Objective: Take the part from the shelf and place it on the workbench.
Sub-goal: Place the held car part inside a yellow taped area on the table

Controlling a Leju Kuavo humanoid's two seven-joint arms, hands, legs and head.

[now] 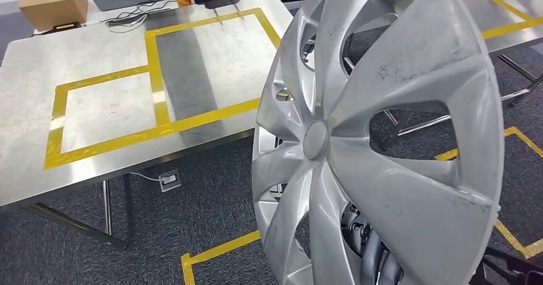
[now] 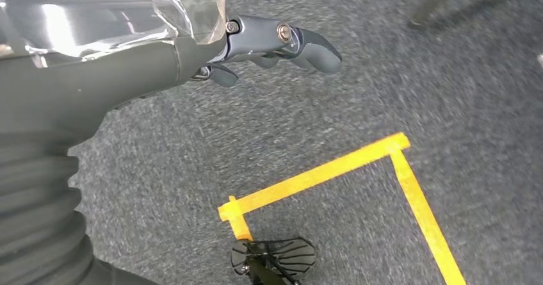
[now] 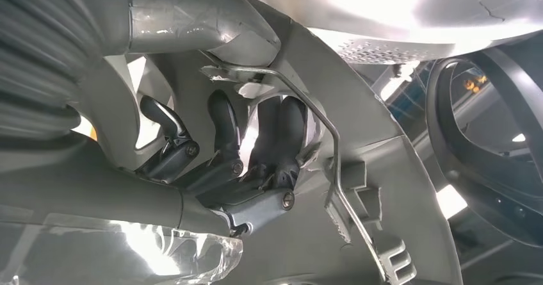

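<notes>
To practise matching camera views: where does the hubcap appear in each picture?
Head view: hubcap, upright, filling the right half.
Left wrist view: not in it.
Right wrist view: its grey inner side, held by the right hand.
Shared landmark: the hand's dark fingers behind the hubcap's openings.

legible text: "Lenovo" on the laptop

The left hand (image 2: 282, 41) is showing a thick grey thumb, darker fingers and round silver screw heads, behind it a clear glossy wrap and a grey ribbed cover; the right hand (image 3: 243, 150) is showing dark glossy fingers (image 3: 224, 122) on grey screwed hinges
</notes>
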